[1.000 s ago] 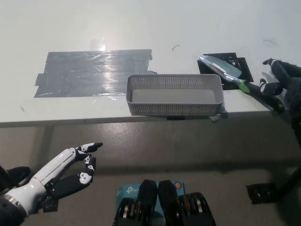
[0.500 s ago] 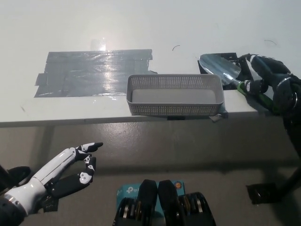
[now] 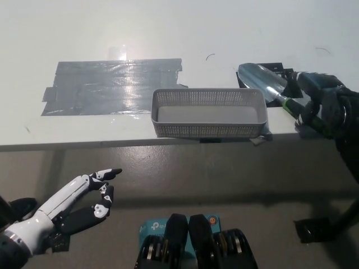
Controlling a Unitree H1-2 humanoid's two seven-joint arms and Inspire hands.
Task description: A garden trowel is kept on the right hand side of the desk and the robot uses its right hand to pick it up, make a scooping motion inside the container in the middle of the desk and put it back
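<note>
Right hand (image 3: 325,102) covers the garden trowel (image 3: 262,78) handle, grip impossible to tell, blade pointing up-left just beside the mesh container (image 3: 207,130); left hand (image 3: 78,204) rests spread, well apart.

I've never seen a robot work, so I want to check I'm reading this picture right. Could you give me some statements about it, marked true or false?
1. The basket looks empty. True.
2. The trowel lies inside the basket. False: it lies on the desk, to the right of the basket.
3. The black right hand is at the trowel's handle. True.
4. The white left hand rests on the desk. False: it hangs open below the desk's edge.
</note>
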